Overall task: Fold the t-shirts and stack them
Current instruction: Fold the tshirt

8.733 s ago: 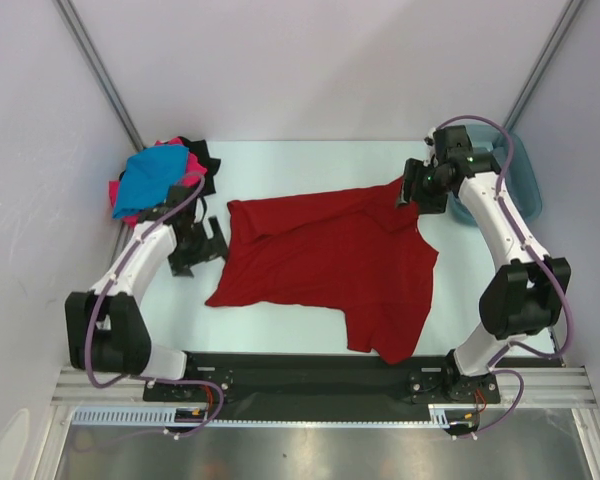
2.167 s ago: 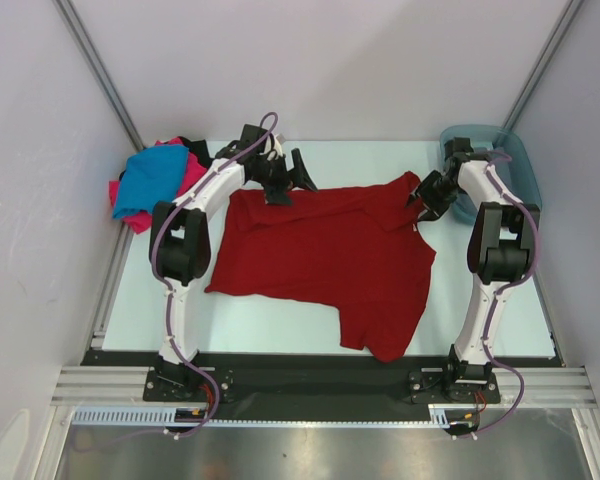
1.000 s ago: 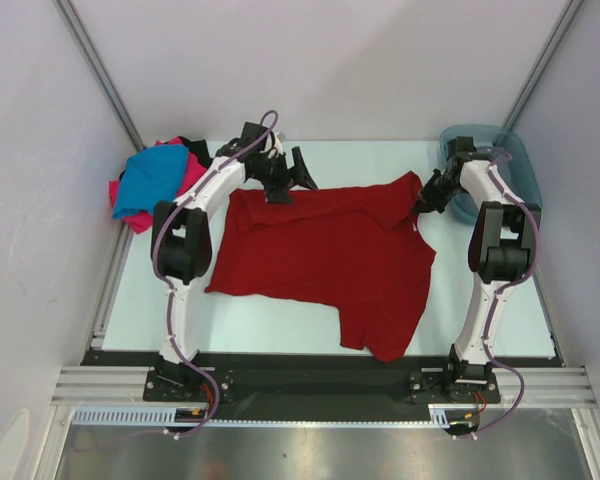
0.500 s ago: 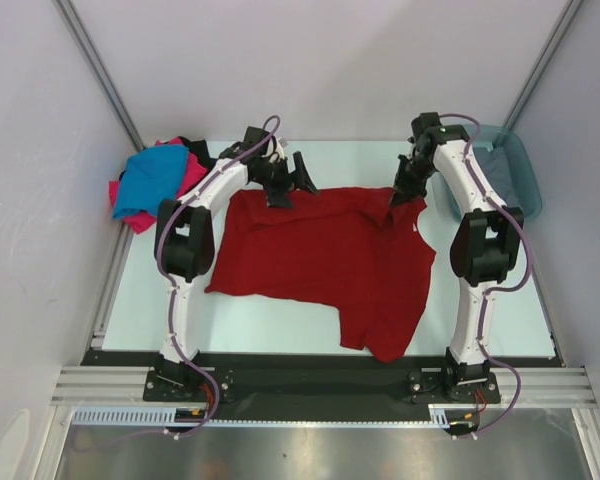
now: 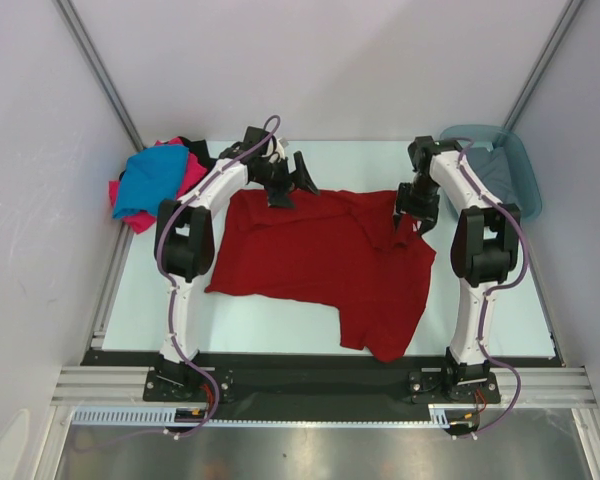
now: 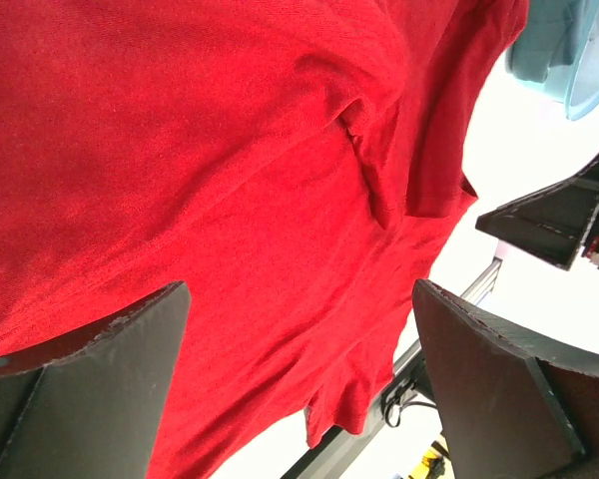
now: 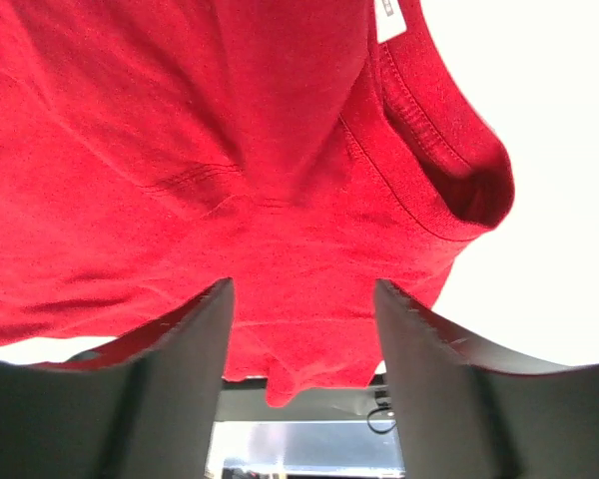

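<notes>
noted right gripper (image 7: 301, 299) just let go: fingers parted, empty, above the collar of the dark red t-shirt (image 5: 320, 255), spread flat mid-tabletop (image 5: 280, 325). found far-right sleeve laid inward onto the body. left gripper (image 6: 299, 299) spread wide, empty, over far edge toward the hem. likely first fold placed; folded t-shirts (image 5: 150, 180) stacked at far-left corner.

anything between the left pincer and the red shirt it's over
Nothing visible. The left pincer is open just above the red shirt, at its far edge, with only bare red cloth showing between its fingers.
</notes>
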{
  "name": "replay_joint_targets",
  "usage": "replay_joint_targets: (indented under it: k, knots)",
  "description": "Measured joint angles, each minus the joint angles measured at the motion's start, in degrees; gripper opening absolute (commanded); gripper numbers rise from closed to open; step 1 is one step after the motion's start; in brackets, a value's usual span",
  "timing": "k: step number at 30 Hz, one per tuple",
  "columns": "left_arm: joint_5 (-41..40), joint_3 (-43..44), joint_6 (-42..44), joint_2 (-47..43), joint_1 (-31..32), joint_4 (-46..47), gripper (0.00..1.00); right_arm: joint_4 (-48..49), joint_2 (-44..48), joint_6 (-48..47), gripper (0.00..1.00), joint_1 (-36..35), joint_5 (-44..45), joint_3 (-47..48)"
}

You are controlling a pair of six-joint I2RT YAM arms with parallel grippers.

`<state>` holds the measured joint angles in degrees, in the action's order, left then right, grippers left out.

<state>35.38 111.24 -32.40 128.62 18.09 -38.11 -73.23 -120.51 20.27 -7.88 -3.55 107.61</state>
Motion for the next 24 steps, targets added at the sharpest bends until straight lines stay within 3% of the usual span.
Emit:
replay_joint_targets:
  k: [6,10,14,18,24]
  knots:
    - [0.37,0.00,0.00,0.00,0.00,0.00,1.00,-0.04,0.33,-0.68,0.73,0.26,1.99,-0.46]
    - [0.24,0.00,0.22,0.00,0.00,-0.20,1.00,1.60,0.87,-1.09,0.70,2.08,3.67,-0.46]
    - [-0.61,0.00,1.03,0.00,0.00,-0.66,1.00,7.10,0.96,-1.31,0.56,6.21,1.97,-3.17]
    - [-0.76,0.00,1.44,0.00,0.00,-1.05,1.00,13.46,0.83,-0.92,0.31,11.39,-5.79,-8.00]
    - [-1.77,0.00,2.05,0.00,0.00,-2.25,1.00,28.74,1.14,3.98,0.29,16.06,-25.79,-18.18]
